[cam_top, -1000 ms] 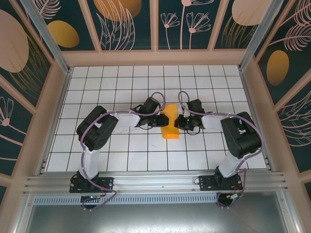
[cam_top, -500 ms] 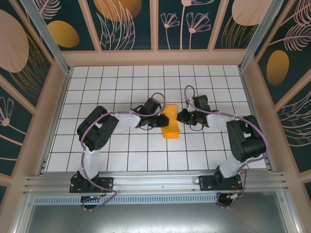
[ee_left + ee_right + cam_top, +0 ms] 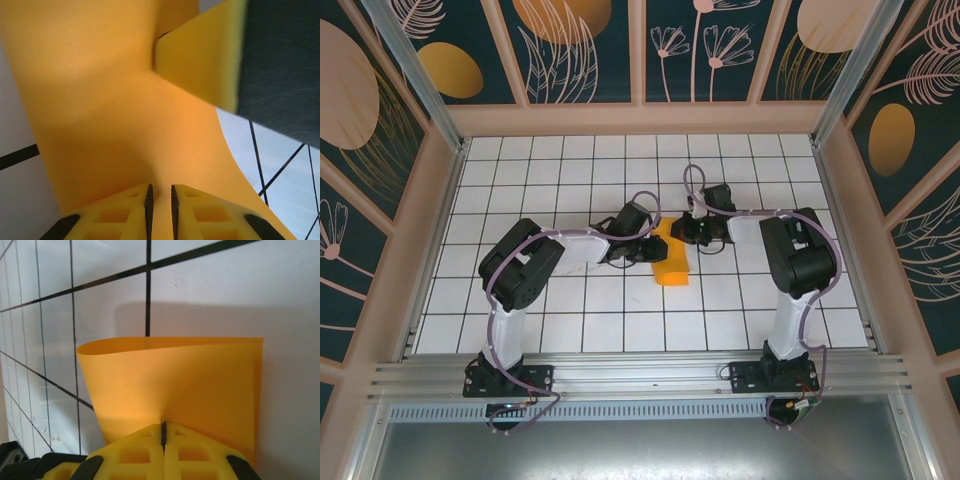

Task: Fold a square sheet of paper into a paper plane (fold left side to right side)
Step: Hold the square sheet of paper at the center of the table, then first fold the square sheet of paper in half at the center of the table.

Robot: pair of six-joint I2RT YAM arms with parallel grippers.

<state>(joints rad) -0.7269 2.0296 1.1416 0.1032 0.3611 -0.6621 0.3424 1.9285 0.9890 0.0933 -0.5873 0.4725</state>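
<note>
The square sheet of paper is bright orange and lies doubled over in the middle of the tiled table. My left gripper sits at its left edge. In the left wrist view the paper lies smooth beneath the narrow slit between the left gripper's pads. My right gripper is at the sheet's far right corner. In the right wrist view it is shut tight on the paper, which bows into a loop at its left side. No paper plane shape is in view.
The white grid table is ringed by wooden walls. A finger of the right gripper pokes into the left wrist view, close over the sheet. Both forearms lie low, converging on the centre.
The right arm has swung its wrist from the sheet's right side towards its far end, and its elbow has folded in closer. The left arm and the paper have barely shifted.
</note>
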